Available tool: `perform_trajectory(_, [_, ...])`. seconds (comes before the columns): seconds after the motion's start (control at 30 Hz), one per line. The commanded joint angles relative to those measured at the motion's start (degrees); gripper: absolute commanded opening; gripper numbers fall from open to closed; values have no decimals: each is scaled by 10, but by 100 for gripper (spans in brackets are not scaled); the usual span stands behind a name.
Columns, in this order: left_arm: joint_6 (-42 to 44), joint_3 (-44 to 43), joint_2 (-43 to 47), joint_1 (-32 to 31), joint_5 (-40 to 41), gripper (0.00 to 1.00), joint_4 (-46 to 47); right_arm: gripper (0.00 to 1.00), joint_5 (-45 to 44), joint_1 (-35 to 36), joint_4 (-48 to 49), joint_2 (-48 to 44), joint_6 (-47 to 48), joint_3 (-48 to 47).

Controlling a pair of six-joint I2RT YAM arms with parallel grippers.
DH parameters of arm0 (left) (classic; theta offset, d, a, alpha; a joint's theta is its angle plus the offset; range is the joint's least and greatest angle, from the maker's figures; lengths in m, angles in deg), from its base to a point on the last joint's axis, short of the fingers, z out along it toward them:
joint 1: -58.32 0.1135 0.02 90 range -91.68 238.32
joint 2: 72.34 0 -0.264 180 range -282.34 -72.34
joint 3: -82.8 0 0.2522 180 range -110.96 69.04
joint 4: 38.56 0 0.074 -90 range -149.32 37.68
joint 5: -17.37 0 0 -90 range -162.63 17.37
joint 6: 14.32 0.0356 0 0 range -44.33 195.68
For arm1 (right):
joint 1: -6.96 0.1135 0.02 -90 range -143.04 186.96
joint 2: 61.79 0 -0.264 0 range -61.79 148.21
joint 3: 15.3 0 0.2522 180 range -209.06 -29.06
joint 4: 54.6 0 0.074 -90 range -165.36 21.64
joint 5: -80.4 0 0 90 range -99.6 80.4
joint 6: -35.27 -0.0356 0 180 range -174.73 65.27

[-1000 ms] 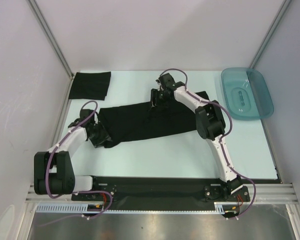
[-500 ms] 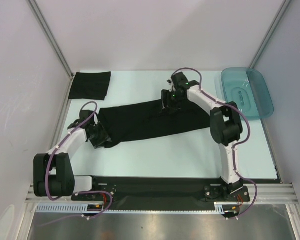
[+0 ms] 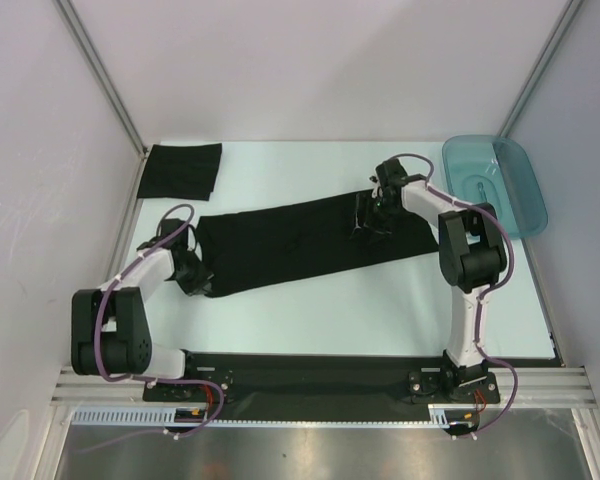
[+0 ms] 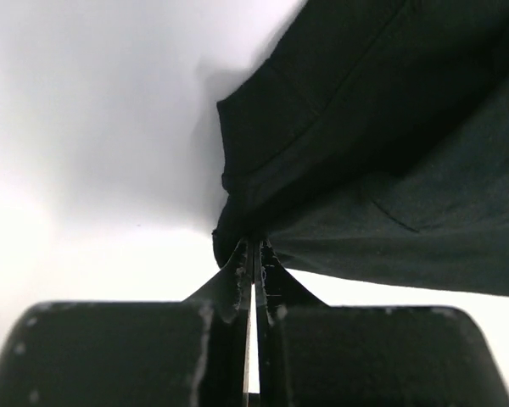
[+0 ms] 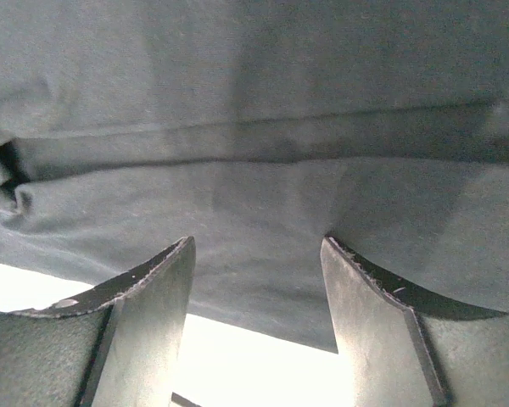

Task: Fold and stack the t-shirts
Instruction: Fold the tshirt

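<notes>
A black t-shirt (image 3: 280, 245) lies stretched out across the middle of the table. My left gripper (image 3: 198, 283) is shut on its near-left corner. In the left wrist view the jaws (image 4: 254, 248) meet in a thin line, with the cloth (image 4: 365, 161) running into their tips. My right gripper (image 3: 363, 222) hovers open over the shirt's right part. Its fingertips (image 5: 185, 248) stand wide apart just above the grey-black cloth (image 5: 254, 110), with nothing between them. A second t-shirt (image 3: 180, 170) lies folded at the back left corner.
A translucent teal tray (image 3: 525, 205) sits at the back right, close to the right arm's elbow. White walls and metal posts enclose the table on three sides. The arm bases stand on a black rail along the near edge.
My right gripper has slid rightward along the shirt's far edge, staying open. The left gripper has shut on the shirt's near-left corner.
</notes>
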Motion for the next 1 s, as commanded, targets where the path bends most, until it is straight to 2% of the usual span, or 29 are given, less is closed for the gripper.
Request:
perform_trajectory(0.0, [4,-29,-13,10,54,0,-30,67,-38,-12,10,-34,0,29])
perform_trajectory(0.17, [10,-36,-76,10,42,1,-19,67,-37,-39,13,-33,9,48])
perform_trajectory(0.2, [11,-38,-76,11,42,6,-20,67,-36,-40,14,-35,11,48])
perform_trajectory(0.23, [10,-39,-71,11,47,19,-24,67,-35,-40,14,-38,17,48])
perform_trajectory(0.3, [7,-44,-36,11,64,31,-36,67,-39,-41,8,-43,21,43])
perform_trajectory(0.33, [7,-47,-18,11,72,44,-51,67,-40,-40,6,-46,22,39])
perform_trajectory(0.43, [13,-70,60,11,109,61,-75,67,-39,-36,-6,-61,21,30])
perform_trajectory(0.53, [38,-99,127,10,111,69,-35,67,-31,-26,-20,-78,22,23])
perform_trajectory(0.63, [85,-111,135,10,45,67,80,67,-24,-14,-35,-89,24,15])
perform_trajectory(0.67, [100,-120,121,10,-4,67,113,67,-20,-12,-38,-91,25,15])
perform_trajectory(0.7, [125,-134,97,10,-71,66,134,67,-18,-10,-43,-94,25,14])
perform_trajectory(0.77, [138,-179,22,8,-129,64,167,67,-11,-5,-48,-104,23,15])
perform_trajectory(0.8, [144,-195,-1,1,-148,64,174,68,-8,-2,-48,-106,21,16])
perform_trajectory(0.97, [172,-322,-166,-19,-146,58,140,67,1,12,-48,-119,16,23])
